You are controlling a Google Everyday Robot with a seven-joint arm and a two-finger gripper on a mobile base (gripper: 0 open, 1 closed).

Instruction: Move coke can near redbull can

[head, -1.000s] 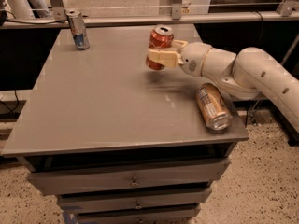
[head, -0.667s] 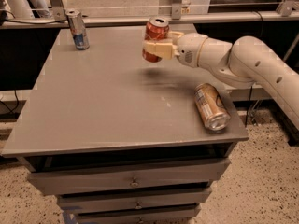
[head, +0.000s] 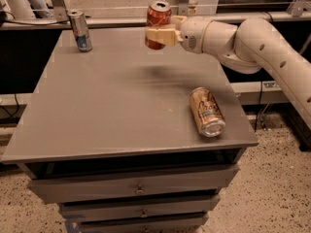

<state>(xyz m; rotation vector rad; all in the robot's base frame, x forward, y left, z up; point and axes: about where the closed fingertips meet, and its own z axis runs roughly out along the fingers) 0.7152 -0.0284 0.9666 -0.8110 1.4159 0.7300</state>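
One step is in hand, the carry: the gripper (head: pixel 156 34), fingers clamped on the coke can (head: pixel 158 21), holds it aloft well right of the redbull can (head: pixel 80 30), so next it likely needs moving leftward and setting down beside that can.

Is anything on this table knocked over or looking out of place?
Yes: the copper-gold can lies on its side near the front right corner of the table. The redbull can stands upright at the back left, and the gripper holds the coke can upright above the back edge.
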